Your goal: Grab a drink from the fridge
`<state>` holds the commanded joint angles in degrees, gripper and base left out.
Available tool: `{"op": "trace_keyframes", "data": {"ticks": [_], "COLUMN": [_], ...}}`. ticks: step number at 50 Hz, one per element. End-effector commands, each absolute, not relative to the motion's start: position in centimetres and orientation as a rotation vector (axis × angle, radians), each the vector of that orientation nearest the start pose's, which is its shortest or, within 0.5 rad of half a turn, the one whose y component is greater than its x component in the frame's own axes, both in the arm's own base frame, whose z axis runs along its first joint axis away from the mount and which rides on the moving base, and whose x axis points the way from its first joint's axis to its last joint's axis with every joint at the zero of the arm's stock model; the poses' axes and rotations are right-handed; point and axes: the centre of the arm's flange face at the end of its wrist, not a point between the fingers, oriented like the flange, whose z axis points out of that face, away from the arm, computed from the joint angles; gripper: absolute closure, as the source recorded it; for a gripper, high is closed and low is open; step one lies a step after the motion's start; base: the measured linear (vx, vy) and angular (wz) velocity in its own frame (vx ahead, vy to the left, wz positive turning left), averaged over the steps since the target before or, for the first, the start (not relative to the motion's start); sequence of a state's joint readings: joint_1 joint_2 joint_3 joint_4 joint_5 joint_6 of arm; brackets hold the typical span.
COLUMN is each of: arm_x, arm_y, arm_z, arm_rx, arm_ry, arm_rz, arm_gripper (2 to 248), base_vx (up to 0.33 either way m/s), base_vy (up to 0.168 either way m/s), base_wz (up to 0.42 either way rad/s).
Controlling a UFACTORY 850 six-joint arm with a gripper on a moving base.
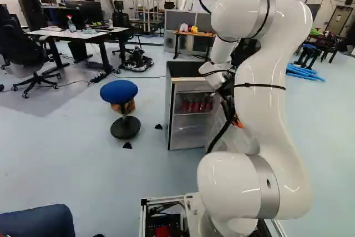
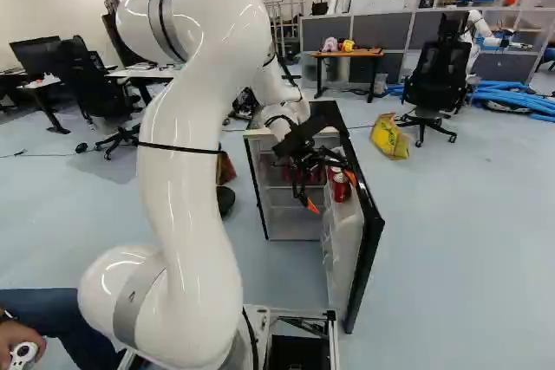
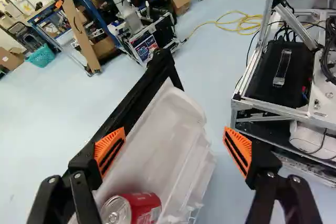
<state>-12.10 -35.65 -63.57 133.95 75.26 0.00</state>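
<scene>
"One can sits in the door shelf of the fridge, back from its free corner. How might it handle?"
"Fairly heavy if full, slick, easily dented; best taken around mid-body."
"Its look?"
"Glossy red, pale print, silvery lid."
"And the end effector?"
"Spread wide apart, clamped on nothing."

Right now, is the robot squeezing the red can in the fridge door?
No, the gripper stands wide open, and the red can sits in the door shelf without being pinched.
</scene>
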Motion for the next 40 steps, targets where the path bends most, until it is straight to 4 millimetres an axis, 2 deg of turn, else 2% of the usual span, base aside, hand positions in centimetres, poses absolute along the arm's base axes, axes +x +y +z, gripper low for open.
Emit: {"op": "trace_keyframes", "data": {"ticks": [17, 29, 40], "arm_x": [50.7, 50.6, 49.7], "arm_y": [-21.1, -21.0, -19.5], "arm_z": [33.3, 33.2, 33.0], "arm_rx": [0.29, 0.294, 0.376], "arm_ry": [-2.229, -2.226, -2.185], "arm_rz": [0.663, 0.664, 0.71], "arm_gripper": [3, 3, 3], "base_vx": [0.0, 0.0, 0.0], "base_vy": [0.0, 0.0, 0.0], "base_wz": [0.0, 0.0, 0.0]}}
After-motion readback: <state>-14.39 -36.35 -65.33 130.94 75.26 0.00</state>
